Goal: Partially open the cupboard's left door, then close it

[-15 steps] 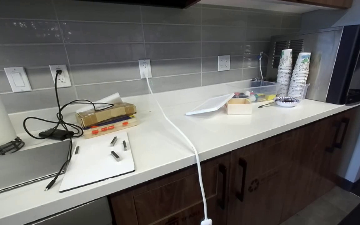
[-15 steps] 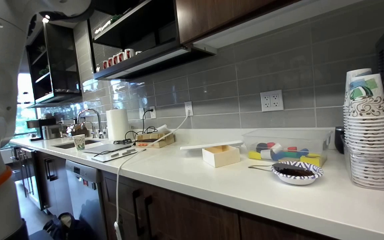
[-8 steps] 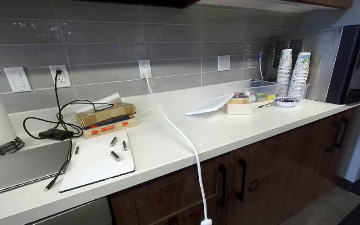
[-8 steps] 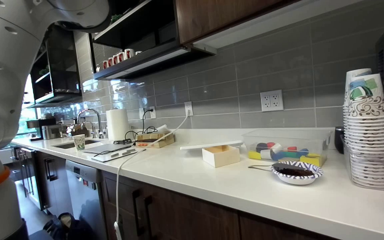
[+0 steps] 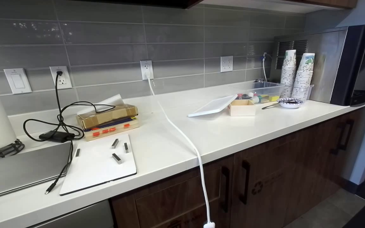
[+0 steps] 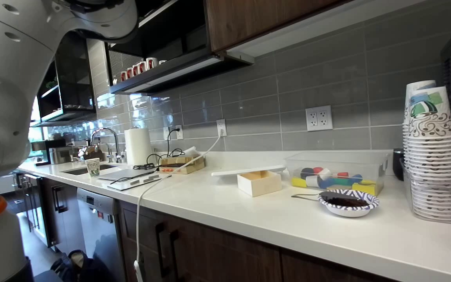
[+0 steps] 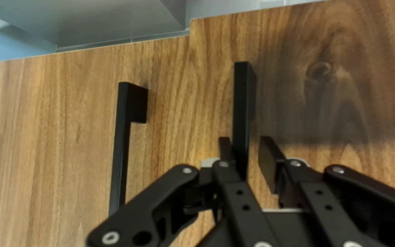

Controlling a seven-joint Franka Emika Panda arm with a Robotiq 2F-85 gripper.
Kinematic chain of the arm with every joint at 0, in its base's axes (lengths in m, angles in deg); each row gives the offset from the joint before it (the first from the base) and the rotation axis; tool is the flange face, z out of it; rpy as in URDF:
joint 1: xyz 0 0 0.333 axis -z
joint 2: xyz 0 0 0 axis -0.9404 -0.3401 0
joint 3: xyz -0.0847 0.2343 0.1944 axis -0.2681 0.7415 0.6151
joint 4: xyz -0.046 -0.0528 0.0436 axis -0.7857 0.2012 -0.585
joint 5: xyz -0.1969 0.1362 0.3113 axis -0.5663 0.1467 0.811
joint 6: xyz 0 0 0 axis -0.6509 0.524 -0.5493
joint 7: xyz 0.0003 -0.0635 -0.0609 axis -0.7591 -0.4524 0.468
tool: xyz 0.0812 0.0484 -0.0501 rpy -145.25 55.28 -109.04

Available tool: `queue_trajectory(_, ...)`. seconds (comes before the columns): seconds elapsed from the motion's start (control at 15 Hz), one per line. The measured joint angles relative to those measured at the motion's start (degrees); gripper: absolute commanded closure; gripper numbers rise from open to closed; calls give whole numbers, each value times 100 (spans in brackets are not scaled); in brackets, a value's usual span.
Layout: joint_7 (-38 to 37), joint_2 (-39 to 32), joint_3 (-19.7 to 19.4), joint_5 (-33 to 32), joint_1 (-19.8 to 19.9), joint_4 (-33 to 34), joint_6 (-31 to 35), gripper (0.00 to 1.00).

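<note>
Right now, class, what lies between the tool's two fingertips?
In the wrist view, a black handle shows between the fingertips of the open tool. Bare wood shows between it and the picture-right fingertip; contact with the other cannot be told.

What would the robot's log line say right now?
fingers: open | black handle: between them, not clamped | cupboard door: behind handle

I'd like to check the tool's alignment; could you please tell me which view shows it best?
The wrist view: the tool is close up, jaws apart, a black handle appearing between them. Neither exterior view shows the tool; part of the arm appears in an exterior view.
</note>
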Motion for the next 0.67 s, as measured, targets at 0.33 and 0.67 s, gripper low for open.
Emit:
queue_trajectory(0.33, 54, -214, 430, -301, 97, 285, -58, 5)
queue_trajectory(0.67, 156, -398, 701, -452, 140, 498, -275, 0)
